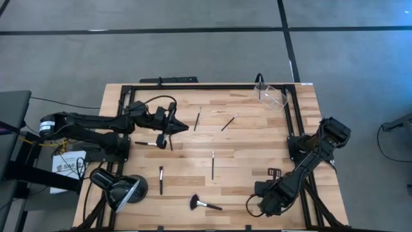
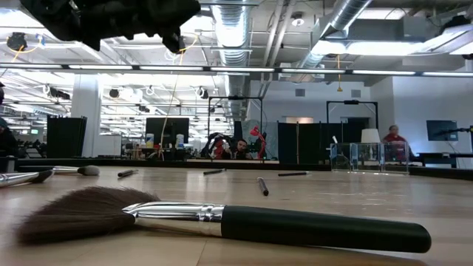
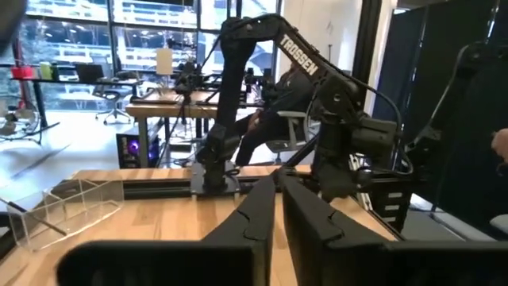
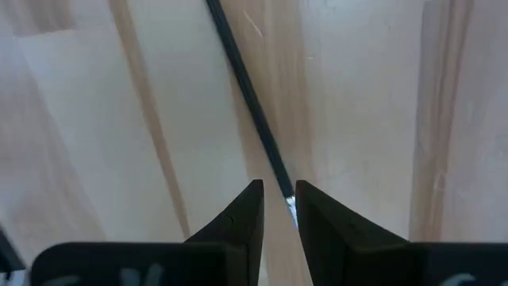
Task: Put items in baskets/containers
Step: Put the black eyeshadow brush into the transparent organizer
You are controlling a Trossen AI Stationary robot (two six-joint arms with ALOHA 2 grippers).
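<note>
Fan brush [image 2: 222, 218]: big, fluffy dark head, lies flat on the bench [image 1: 257, 148] at its near edge, closest to the low camera
Right gripper [image 4: 278, 195]: low at the near right of the bench, tilted down at the wood
Right jaws: narrow gap, silvery end of a thin brush [image 4: 246, 87] sits between the tips, dark handle running away over the wood
Left gripper [image 1: 179, 126]: above the bench, left of centre, pointing toward the right side
Left jaws: nearly together, nothing seen between them
Loose brushes: one short [image 1: 161, 179] and one long [image 1: 212, 164] mid bench, two more [image 1: 197, 118] [image 1: 229, 122] farther back, two by the left arm
Clear holder [image 1: 271, 95]: far right corner, well apart from both grippers
Black dome lamp [image 1: 122, 187]: near left corner
</note>
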